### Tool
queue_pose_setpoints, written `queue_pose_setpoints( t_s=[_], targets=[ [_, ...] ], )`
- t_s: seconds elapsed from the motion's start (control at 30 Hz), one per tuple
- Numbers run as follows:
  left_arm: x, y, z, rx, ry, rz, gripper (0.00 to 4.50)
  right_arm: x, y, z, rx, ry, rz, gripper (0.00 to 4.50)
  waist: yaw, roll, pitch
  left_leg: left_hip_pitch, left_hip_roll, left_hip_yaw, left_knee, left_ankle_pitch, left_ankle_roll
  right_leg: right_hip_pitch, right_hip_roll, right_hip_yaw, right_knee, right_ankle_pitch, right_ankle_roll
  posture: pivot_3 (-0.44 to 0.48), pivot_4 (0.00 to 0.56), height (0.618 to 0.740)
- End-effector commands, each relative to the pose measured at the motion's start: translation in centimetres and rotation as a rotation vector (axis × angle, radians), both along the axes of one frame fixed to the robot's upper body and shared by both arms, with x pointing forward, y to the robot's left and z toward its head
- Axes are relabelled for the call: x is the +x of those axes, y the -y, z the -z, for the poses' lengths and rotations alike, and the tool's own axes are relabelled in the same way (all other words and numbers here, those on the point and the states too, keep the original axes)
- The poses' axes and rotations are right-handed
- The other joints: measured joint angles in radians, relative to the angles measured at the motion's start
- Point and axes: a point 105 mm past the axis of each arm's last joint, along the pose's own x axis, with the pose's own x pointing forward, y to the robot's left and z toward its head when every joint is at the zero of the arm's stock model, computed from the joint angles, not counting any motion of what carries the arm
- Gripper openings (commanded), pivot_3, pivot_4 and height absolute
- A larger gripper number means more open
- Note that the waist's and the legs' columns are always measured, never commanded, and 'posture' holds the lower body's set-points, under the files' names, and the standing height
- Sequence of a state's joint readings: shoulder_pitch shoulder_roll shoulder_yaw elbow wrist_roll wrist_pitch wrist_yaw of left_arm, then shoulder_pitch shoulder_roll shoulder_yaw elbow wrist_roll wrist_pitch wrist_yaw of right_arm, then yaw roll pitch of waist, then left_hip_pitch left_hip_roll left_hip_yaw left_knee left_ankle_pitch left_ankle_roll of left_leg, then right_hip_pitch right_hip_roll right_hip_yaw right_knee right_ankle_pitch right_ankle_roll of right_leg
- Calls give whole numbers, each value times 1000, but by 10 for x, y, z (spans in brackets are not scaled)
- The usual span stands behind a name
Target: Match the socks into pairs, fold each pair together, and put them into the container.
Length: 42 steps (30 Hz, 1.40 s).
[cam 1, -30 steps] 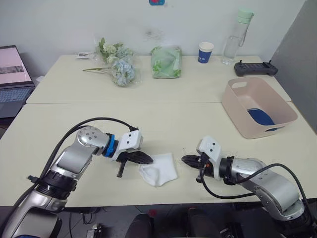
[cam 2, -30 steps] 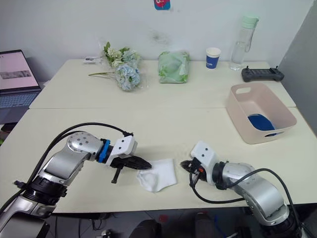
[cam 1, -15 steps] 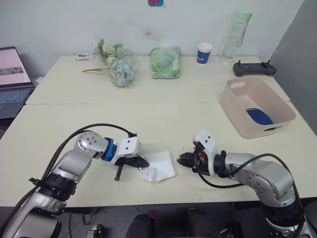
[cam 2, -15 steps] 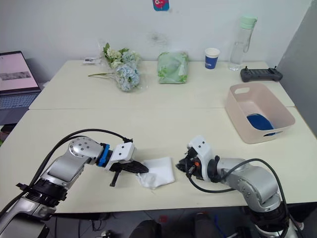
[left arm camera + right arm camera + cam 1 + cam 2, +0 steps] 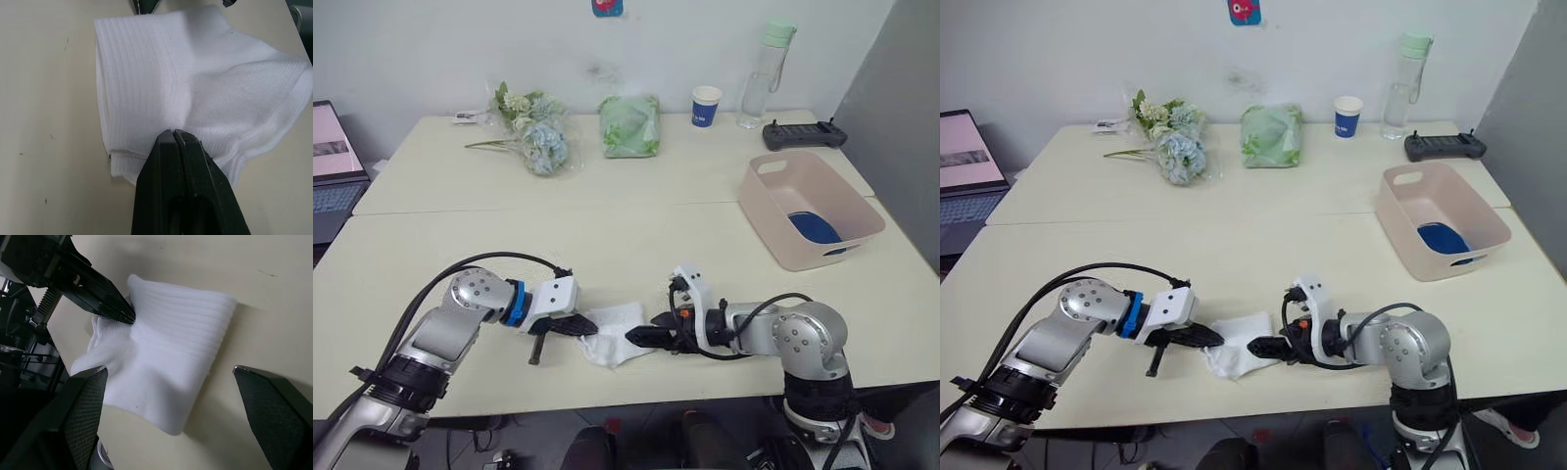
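Note:
A folded bundle of white socks (image 5: pixel 617 325) lies near the table's front edge. My left gripper (image 5: pixel 584 330) is shut, and its tips press into the bundle's left side, where the fabric puckers (image 5: pixel 195 98). My right gripper (image 5: pixel 168 369) is open, its two fingers (image 5: pixel 83 401) spread wide on either side of the bundle's right edge, and it grips nothing. At the far right stands the pale pink container (image 5: pixel 766 213) with a blue sock (image 5: pixel 813 227) lying in it.
Along the back of the table are a bunch of flowers (image 5: pixel 533 137), a green bag (image 5: pixel 628 124), a blue paper cup (image 5: pixel 706 106), a water bottle (image 5: pixel 759 73) and a black controller (image 5: pixel 803 134). A laptop (image 5: pixel 328 162) sits at the far left.
My right gripper has opened from shut and moved left up to the white socks. The left gripper has stayed shut on the bundle's left side. The camera has shifted.

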State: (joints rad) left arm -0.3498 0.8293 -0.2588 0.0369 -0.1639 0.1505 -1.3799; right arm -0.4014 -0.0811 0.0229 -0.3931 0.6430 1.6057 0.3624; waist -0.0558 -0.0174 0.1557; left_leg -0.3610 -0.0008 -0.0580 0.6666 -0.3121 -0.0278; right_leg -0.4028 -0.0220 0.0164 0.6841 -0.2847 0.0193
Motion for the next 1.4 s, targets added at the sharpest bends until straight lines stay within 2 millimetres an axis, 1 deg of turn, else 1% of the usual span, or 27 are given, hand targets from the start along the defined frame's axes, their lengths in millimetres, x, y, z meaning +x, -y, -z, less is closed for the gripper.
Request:
queue_pose_setpoints(
  t_s=[0.03,0.13,0.23,0.37,0.47,0.57,0.6,0.63,0.73,0.83,0.9,0.93,0.97,1.03,1.07,1.1,1.13,1.17,1.27,1.3,1.33,1.37,1.4],
  targets=[
    [-6,-12,17,64,-62,-39,0,-7,-20,3,42,-57,-33,4466,-3,0,-1,0,0,0,0,0,0,0,0,0,0,0,0,0,150,740],
    [-4,-13,17,64,-57,-44,0,-11,-38,4,78,-99,-52,4466,-5,0,-1,1,2,0,-1,0,0,0,1,0,0,0,0,0,150,740],
    [-2,-12,16,62,-52,-47,0,-10,-49,4,110,-136,-50,4466,-5,0,-1,1,3,0,-2,0,0,-1,2,0,0,0,0,0,150,740],
    [-1,-13,15,63,-49,-48,0,-5,-55,3,134,-145,-44,4466,-5,0,-1,1,3,0,-2,0,0,-1,2,0,0,0,0,0,150,740],
    [-1,-13,15,60,-48,-50,0,-2,-53,2,135,-133,-34,4466,-5,0,-1,1,3,0,-2,0,0,-1,2,0,0,0,0,0,150,740],
    [-1,-13,14,49,-43,-53,0,3,-47,2,116,-97,-16,3860,-5,0,-1,1,3,0,-2,0,0,-1,2,0,0,0,0,0,150,740],
    [-1,-12,11,23,-42,-59,0,4,-44,1,93,-59,-21,3624,-4,0,-1,0,3,0,-2,0,0,-1,2,0,0,0,0,0,150,740],
    [-1,-10,10,5,-42,-63,0,4,-43,1,77,-33,-27,3246,-4,1,-1,0,3,0,-2,0,0,-1,2,0,0,0,0,0,150,740],
    [-3,-10,7,-16,-41,-67,0,5,-41,-2,101,-31,-9,2171,-4,1,-1,-1,3,0,-2,0,0,-1,2,0,-1,0,0,0,150,740],
    [-8,-10,3,-37,-46,-41,0,6,-28,-1,90,-9,36,1060,-2,1,-1,-2,3,0,-2,0,0,-2,2,-1,-2,0,0,0,150,740],
    [-4,-2,-8,-116,-65,-69,0,4,-17,-4,82,20,47,314,-1,1,0,-2,3,0,-2,0,0,-2,1,-1,-2,0,0,0,150,740],
    [-1,2,-15,-150,-70,-79,0,2,-12,-5,69,42,48,38,-1,1,0,-3,3,0,-2,0,0,-2,1,-1,-2,0,0,0,150,740],
    [1,5,-19,-171,-72,-84,0,0,-8,-5,59,57,48,38,-1,1,1,-3,2,0,-1,0,0,-2,1,-1,-3,0,0,0,150,740],
    [6,10,-28,-209,-104,-94,0,-1,4,-2,-19,124,61,38,4,1,1,-3,1,0,-1,0,0,-2,1,-1,-3,0,0,0,150,740],
    [15,15,-34,-231,-94,-121,0,-4,12,-2,-32,144,84,38,9,0,1,-3,0,0,-1,0,0,-2,1,-1,-3,0,0,0,150,740],
    [24,23,-44,-268,-74,-119,175,-7,24,-1,-64,182,112,13,16,0,1,-4,-1,-1,-1,0,0,-2,1,-2,-3,0,0,0,150,740],
    [30,29,-51,-292,-58,-116,372,-10,30,-1,-83,205,129,0,24,-1,1,-5,-2,-2,-1,0,0,-2,1,-3,-3,0,0,0,150,740],
    [35,42,-64,-335,-44,-87,596,-16,37,-4,-63,220,157,0,26,-1,1,-5,-3,-2,0,0,0,-2,1,-3,-3,-1,1,0,150,740],
    [37,76,-98,-406,-18,48,1493,-25,53,-18,-37,320,243,0,28,-1,1,-7,-5,-1,3,0,0,-1,0,-2,-3,-1,2,0,150,740],
    [38,84,-105,-414,0,80,1934,-25,57,-22,-37,348,272,0,28,-1,1,-8,-5,-1,4,0,0,-1,0,-2,-3,-1,2,0,150,740],
    [39,88,-109,-417,11,96,2094,-26,60,-24,-35,362,290,0,22,-1,1,-8,-5,-1,5,0,0,-1,0,-2,-4,-1,3,0,150,740],
    [40,93,-114,-432,17,108,2423,-27,62,-28,-31,387,302,0,19,-1,1,-8,-5,1,5,0,0,-1,0,-1,-3,0,3,0,150,740],
    [41,101,-122,-453,26,130,2725,-26,68,-36,-22,431,334,0,17,-1,1,-7,-5,2,5,0,0,-1,0,-1,-3,0,3,0,150,740]
  ],
)
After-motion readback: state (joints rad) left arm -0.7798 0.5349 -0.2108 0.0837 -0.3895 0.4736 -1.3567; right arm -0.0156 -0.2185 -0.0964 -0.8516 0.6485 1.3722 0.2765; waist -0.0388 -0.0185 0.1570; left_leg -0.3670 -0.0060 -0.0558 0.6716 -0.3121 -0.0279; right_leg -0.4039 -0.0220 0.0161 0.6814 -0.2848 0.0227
